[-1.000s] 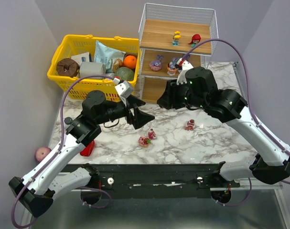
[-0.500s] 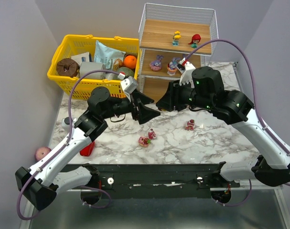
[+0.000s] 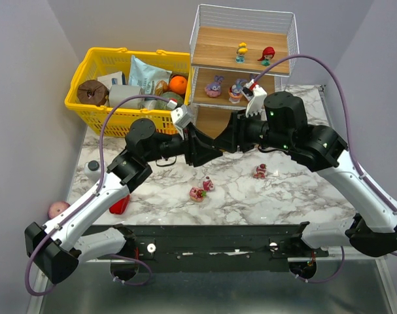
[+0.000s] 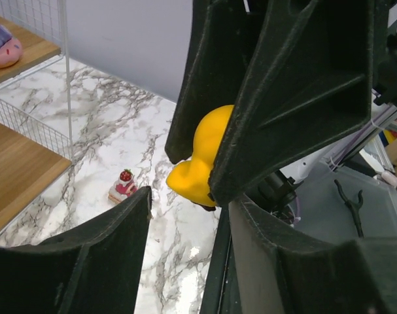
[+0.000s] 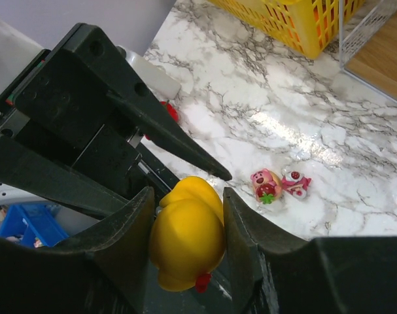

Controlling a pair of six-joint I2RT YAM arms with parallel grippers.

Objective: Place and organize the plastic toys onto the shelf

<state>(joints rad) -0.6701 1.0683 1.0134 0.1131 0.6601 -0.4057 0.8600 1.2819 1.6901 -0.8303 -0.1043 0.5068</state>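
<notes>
My right gripper (image 5: 186,195) is shut on a rounded yellow toy (image 5: 185,239) with a small red tip, held in the air above the table. In the left wrist view the yellow toy (image 4: 199,157) sits just beyond my open left gripper (image 4: 190,199), whose jaws are about half open and closing. Both grippers meet mid-table, left (image 3: 208,148) and right (image 3: 228,140); the toy is hidden there. Three pink-red toys (image 3: 197,193) (image 3: 208,184) (image 3: 259,171) lie on the marble. The shelf (image 3: 219,47) holds a yellow-haired doll (image 3: 242,51), a red-haired doll (image 3: 267,53) and two purple bunnies (image 3: 214,86) (image 3: 237,90).
A yellow basket (image 3: 87,73) full of groceries stands left of the shelf. A red pepper (image 3: 120,204) lies at the table's left front edge, and a pink ball (image 3: 57,210) lies off the table to the left. A small white object (image 3: 92,167) sits by the left arm.
My left arm has swung right and up until its open fingers reach the right gripper's fingers. My right gripper has shifted slightly, still shut on the yellow toy.
</notes>
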